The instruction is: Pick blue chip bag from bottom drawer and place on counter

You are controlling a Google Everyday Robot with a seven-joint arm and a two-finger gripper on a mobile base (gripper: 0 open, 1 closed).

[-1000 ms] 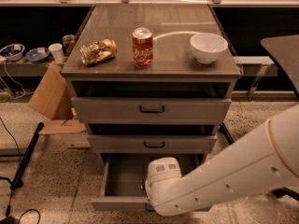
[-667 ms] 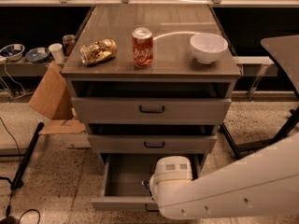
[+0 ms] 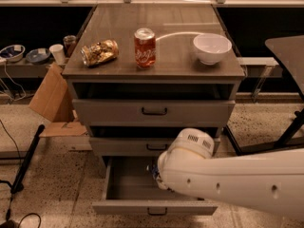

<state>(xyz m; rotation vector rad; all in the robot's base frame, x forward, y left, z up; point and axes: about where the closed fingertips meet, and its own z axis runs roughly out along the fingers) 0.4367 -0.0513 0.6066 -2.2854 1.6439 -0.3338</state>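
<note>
My arm (image 3: 237, 184): it comes from the near right and covers the drawer's right part.
Counter (image 3: 171, 42): on top of the cabinet, farther away.
Bottom drawer (image 3: 128, 182): pulled open, grey floor visible at the left.
Gripper: mostly hidden under my arm; it holds the blue chip bag.
Blue chip bag: I can see only a small piece of it, at the gripper.
</note>
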